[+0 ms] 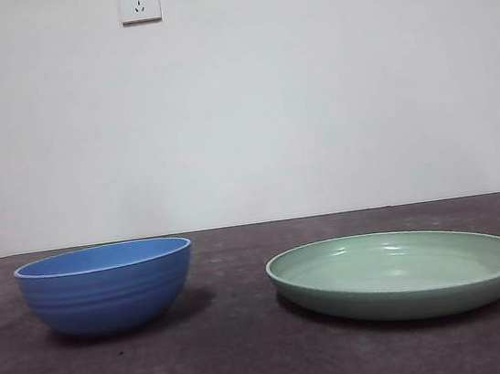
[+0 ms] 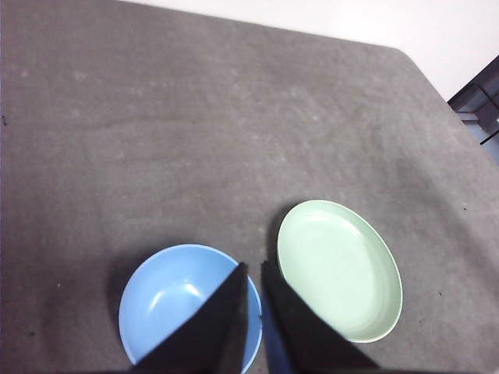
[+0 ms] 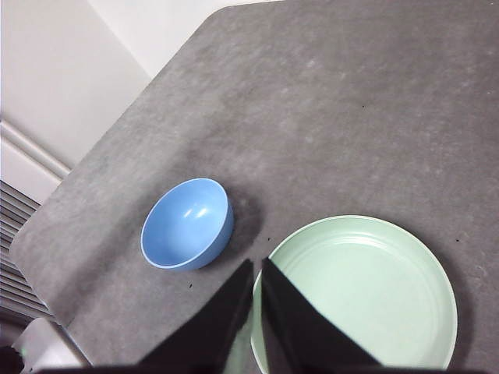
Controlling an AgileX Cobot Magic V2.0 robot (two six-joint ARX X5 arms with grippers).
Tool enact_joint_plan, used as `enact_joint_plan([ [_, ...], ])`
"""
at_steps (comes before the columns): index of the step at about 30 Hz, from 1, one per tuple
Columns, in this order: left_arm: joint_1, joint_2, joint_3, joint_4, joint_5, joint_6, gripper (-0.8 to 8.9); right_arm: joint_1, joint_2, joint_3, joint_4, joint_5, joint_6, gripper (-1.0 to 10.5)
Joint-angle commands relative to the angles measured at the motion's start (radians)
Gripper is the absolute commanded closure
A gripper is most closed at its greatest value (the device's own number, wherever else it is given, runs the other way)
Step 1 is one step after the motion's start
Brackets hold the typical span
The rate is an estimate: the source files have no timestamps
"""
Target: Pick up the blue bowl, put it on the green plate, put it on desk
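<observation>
The blue bowl (image 1: 106, 284) stands upright on the desk (image 1: 255, 362) at the left, empty. Beside it on the right lies the green plate (image 1: 399, 271), also empty, with a gap of bare desk between them. High above them, my left gripper (image 2: 252, 269) hangs over the bowl's (image 2: 175, 300) rim nearest the plate (image 2: 339, 269), jaws shut and holding nothing. My right gripper (image 3: 256, 266) is also high up, over the plate's (image 3: 366, 292) edge nearest the bowl (image 3: 187, 224), shut and empty. Neither gripper shows in the front view.
A white wall with a power socket (image 1: 139, 0) stands behind the desk. The desk's rounded corner and edge (image 3: 117, 117) lie beyond the bowl in the right wrist view. Dark equipment (image 2: 479, 97) sits off the desk's far corner.
</observation>
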Motion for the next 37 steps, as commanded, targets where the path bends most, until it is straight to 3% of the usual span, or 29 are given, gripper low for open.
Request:
enact_joint_plan([
  [1, -0.002, 0.016, 0.025, 0.005, 0.008, 0.022, 6.26, 0.002, 0.007, 0.016, -0.006, -0.001, -0.019, 8.7],
  [5, -0.002, 0.03, 0.025, 0.003, 0.008, 0.022, 2.79, 0.002, 0.012, 0.016, -0.023, 0.005, -0.019, 5.0],
  [7, -0.002, 0.034, 0.025, 0.001, 0.008, 0.022, 2.06, 0.002, 0.013, 0.016, -0.026, 0.013, -0.019, 3.8],
  [23, -0.002, 0.058, 0.025, -0.028, 0.008, 0.022, 2.11, 0.002, 0.013, 0.016, -0.024, 0.026, -0.015, 3.5],
  [30, -0.002, 0.206, 0.025, -0.169, 0.007, 0.07, 2.2, 0.002, 0.012, 0.016, -0.034, 0.021, -0.006, 3.5],
  [37, -0.002, 0.411, 0.025, -0.164, -0.022, 0.109, 2.2, 0.002, 0.012, 0.016, -0.095, 0.021, -0.006, 3.5],
])
